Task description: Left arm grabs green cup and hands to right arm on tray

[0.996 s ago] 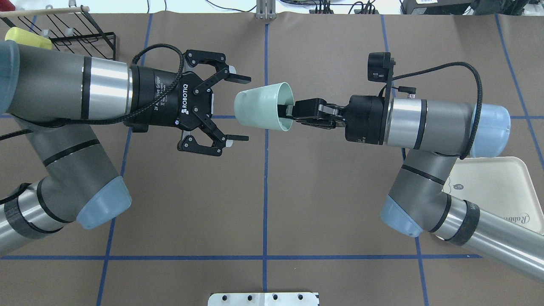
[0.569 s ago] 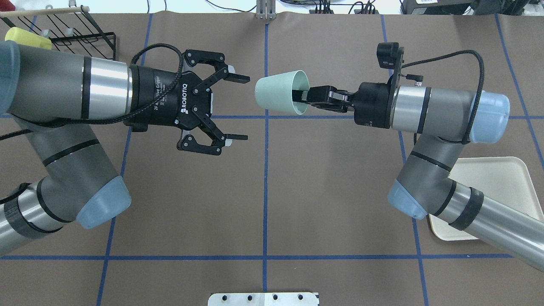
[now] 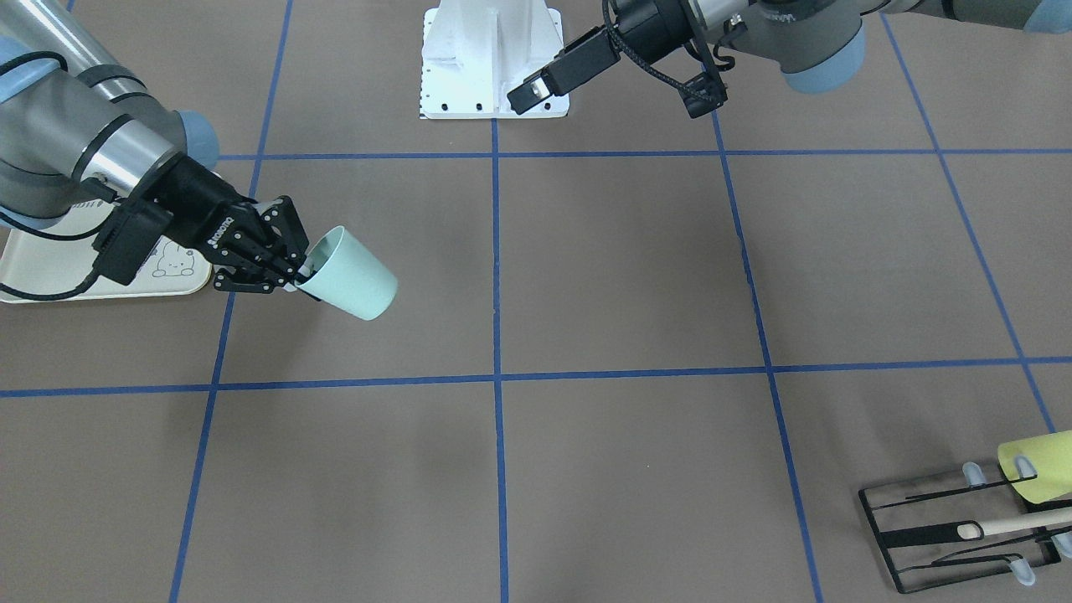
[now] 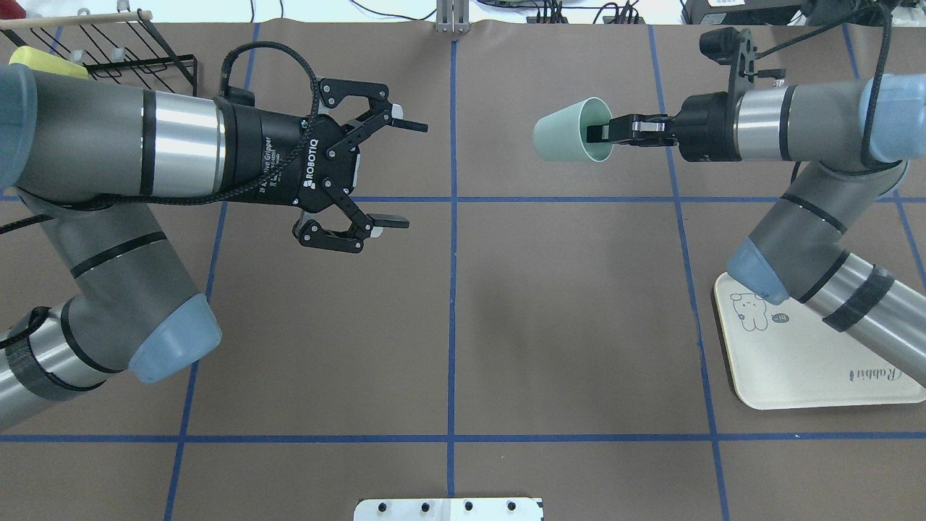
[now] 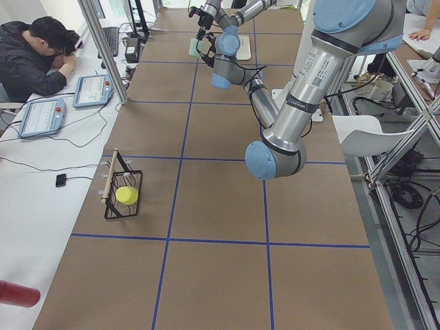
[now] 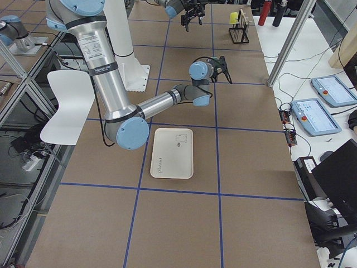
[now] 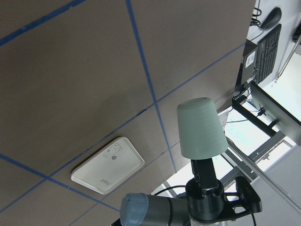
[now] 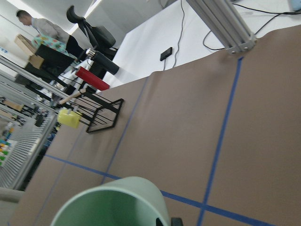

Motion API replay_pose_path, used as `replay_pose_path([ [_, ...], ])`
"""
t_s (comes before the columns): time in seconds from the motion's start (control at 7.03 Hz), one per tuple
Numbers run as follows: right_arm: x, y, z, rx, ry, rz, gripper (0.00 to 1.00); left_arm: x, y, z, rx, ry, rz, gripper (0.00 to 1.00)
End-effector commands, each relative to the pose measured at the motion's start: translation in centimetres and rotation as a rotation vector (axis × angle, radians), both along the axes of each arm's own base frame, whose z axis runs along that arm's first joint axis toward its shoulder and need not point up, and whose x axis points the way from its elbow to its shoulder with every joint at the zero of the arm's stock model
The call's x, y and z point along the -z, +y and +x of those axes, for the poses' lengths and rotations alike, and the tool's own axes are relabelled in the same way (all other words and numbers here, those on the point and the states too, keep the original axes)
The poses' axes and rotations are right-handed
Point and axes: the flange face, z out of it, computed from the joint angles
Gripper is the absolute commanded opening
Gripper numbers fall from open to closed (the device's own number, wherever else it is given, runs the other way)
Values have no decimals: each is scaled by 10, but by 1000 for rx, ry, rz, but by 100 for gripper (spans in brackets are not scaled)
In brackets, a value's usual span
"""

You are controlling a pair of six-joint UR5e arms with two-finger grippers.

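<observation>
The pale green cup hangs on its side above the table, at the far right of centre, mouth toward the right arm. My right gripper is shut on the cup's rim, one finger inside the cup. The cup also shows in the front view, the left wrist view and the right wrist view. My left gripper is open and empty, well to the left of the cup. The cream tray lies at the near right, part under the right arm, apart from the cup.
A black wire rack with a yellow-green cup stands at the far left corner. The robot's white base plate is at the near edge. Operators' desks with screens run along the far side of the table.
The right arm has carried the green cup to the right and farther away from the left gripper. The left gripper stays open and has turned slightly. More of the tray shows.
</observation>
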Motion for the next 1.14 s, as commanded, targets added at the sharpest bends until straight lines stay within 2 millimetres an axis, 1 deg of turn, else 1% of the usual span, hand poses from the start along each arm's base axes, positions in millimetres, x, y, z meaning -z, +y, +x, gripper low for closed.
replay_pose_path([
  [0.0,-36,-22,41,-14,149,-21,0,-19,-13,-12,106,-82,207,100],
  [0.14,-60,-27,58,-15,224,1,0,-40,-17,-12,136,-149,313,100],
  [0.28,-75,-36,80,-5,288,-24,0,-59,-24,-16,163,-217,399,100],
  [0.43,-92,-39,102,5,347,-9,0,-65,-33,-26,187,-255,420,100],
  [0.57,-118,-37,119,10,415,15,0,-68,-44,-34,205,-298,440,100],
  [0.71,-134,-37,137,22,469,24,0,-73,-56,-42,219,-369,469,99],
  [0.85,-155,-33,147,53,516,12,0,-78,-66,-50,223,-448,507,99],
  [1.0,-178,-22,159,94,536,-13,0,-83,-74,-55,216,-517,532,99],
])
